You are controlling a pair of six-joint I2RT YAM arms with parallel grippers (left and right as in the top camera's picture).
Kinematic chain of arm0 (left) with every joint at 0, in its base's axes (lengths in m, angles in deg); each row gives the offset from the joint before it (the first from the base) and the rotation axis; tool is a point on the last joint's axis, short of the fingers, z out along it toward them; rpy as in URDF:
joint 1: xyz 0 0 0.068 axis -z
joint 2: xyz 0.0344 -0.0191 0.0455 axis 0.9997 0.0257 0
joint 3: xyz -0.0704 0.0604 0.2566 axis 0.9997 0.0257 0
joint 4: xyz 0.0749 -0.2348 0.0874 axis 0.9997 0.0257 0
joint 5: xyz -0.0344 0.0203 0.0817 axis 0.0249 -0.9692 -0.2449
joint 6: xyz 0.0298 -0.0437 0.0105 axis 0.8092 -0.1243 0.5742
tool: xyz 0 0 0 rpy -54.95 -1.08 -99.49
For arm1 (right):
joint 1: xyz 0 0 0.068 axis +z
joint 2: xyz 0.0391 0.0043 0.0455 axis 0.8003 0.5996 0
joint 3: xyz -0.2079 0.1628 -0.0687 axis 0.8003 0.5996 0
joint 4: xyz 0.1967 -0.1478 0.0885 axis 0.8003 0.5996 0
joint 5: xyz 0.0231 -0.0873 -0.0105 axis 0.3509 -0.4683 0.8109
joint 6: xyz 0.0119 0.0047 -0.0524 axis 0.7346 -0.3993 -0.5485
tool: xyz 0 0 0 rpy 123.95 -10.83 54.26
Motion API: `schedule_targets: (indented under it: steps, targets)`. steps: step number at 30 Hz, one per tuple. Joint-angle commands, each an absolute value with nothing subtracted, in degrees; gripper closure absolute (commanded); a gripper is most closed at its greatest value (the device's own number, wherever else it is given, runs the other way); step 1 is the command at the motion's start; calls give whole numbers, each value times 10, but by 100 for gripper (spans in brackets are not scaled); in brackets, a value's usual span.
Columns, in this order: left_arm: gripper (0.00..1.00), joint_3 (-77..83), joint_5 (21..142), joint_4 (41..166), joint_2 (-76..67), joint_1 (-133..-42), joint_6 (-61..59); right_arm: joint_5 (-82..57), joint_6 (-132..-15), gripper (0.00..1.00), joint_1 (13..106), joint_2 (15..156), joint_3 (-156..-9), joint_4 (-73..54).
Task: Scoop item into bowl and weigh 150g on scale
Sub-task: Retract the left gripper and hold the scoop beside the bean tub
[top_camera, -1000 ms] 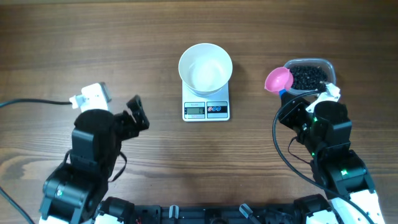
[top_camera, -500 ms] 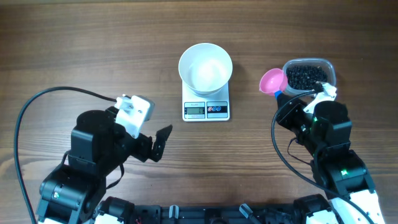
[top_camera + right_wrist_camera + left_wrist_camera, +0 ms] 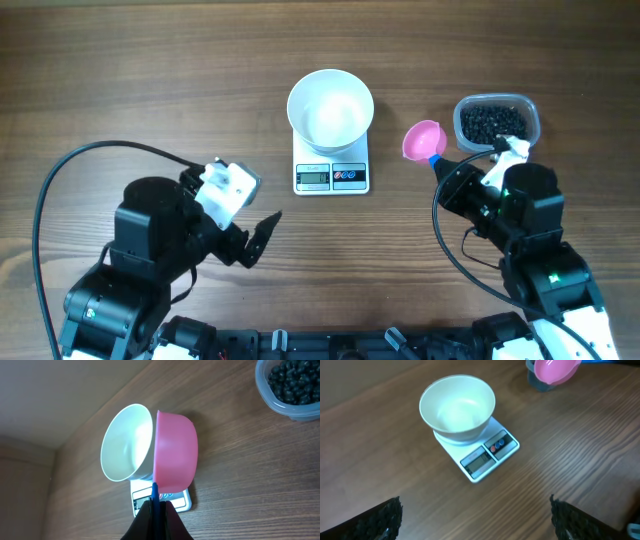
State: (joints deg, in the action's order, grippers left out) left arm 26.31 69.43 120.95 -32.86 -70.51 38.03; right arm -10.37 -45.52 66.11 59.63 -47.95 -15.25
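Now the white bowl (image 3: 331, 110) is seen sitting on the back part of the scale (image 3: 332, 176), near the middle of the wooden table (image 3: 150, 60). The scale's grey display and three small buttons are left showing in front of the bowl. The black beads (image 3: 493, 122) are kept in a clear plastic tub (image 3: 532, 112) over on the right side, well apart from the bowl. A pink scoop (image 3: 422, 140) is held up between the scale and the tub, near the tub's left edge. Its blue handle (image 3: 438, 158) is pinched by the right gripper (image 3: 452, 172), and the jaws are closed tight on it. In the right wrist view the scoop is seen in front of the bowl and the scale. The left gripper (image 3: 252, 238) is held over the table on the near left side of the scale, well apart from it. Its jaws are spread wide and nothing is held between them. Its black fingertips (image 3: 385, 520) are seen at the two bottom corners of the left wrist view, with the bowl and scale ahead of them.
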Motion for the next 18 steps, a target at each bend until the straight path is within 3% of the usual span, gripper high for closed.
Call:
schedule_targets:
  steps: [1,8,18]
  targets:
    - [0,252,708,1188,-317,-708,415,-96,-469,96,659,569,-491,-149]
    - [0,249,708,1198,-285,-708,482,-96,-469,96,659,558,-491,-137]
    - [0,231,721,1206,-246,-734,485,-96,-469,96,659,558,-491,-129]
